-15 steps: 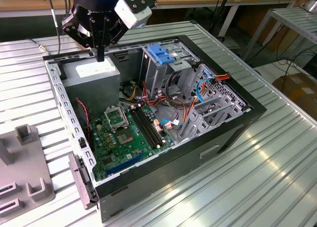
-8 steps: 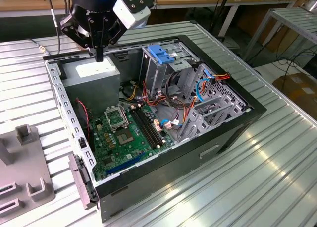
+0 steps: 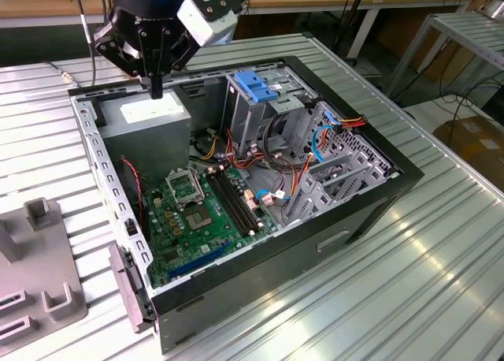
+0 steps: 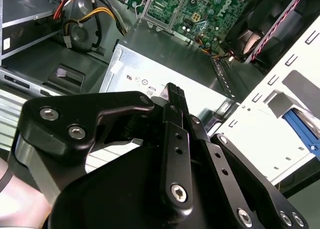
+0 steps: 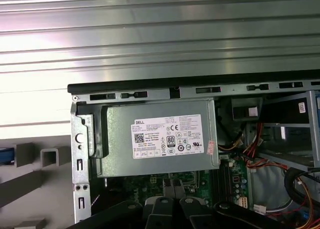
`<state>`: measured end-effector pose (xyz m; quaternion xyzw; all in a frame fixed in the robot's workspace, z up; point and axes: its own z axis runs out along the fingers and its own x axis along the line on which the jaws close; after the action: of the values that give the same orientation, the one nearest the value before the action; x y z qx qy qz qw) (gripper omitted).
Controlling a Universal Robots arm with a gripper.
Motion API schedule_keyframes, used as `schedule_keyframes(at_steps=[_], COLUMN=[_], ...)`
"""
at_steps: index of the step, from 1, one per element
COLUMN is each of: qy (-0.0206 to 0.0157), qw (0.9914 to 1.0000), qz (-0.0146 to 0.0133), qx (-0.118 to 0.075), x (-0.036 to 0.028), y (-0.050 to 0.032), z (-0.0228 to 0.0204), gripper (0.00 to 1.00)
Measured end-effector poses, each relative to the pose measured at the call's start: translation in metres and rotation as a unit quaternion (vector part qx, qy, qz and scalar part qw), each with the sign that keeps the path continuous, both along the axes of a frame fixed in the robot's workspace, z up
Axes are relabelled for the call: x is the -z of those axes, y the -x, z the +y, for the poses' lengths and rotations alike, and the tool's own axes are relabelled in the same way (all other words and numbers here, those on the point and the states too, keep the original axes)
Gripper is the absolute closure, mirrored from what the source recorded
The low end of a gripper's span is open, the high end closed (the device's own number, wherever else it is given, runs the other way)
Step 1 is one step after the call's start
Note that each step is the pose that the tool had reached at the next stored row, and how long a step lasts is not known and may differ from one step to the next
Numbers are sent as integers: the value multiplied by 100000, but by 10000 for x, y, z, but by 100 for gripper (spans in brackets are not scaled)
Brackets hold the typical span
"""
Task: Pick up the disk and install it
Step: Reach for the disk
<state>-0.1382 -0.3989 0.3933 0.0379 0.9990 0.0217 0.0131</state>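
Hand (image 3: 156,87) clenched, empty, hung over grey power box (image 3: 150,118) inside case. Disk (image 4: 303,131), pretty sure, blue edge peeking, sat outside case by grey holder (image 3: 43,290), off toward exterior view's left.

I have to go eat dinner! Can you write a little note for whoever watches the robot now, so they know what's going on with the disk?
Gripper: shut with nothing in it, hanging just over the grey box with the white sticker inside the open computer case.
Disk: not in the gripper. A blue edge beside the grey fixture in the first wrist view may be its frame, but I cannot tell.
Done: no step shows as finished.
Left: picking up the disk and installing it.
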Motion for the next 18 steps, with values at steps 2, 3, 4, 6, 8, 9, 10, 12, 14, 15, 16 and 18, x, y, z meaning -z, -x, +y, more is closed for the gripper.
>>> schedule_keyframes(at_steps=[2,3,4,6,8,9,10,12,14,15,16,18], qy=[-1,1,2,1,3,1,1,0,0,1,0,3], qw=[100000,100000,100000,100000,100000,100000,100000,100000,100000,100000,100000,100000], qz=[0,1,-1,1,0,1,-1,-1,-2,0,0,2], qx=[-2,-3,-2,-1,-4,-2,-3,-6,-4,-5,-3,-2], x=[0,0,0,0,0,0,0,0,0,0,0,0], y=[6,8,14,20,26,30,32,40,46,48,53,61], z=[0,0,0,0,0,0,0,0,0,0,0,0], gripper=[90,90,90,90,90,90,90,90,90,90,90,90])
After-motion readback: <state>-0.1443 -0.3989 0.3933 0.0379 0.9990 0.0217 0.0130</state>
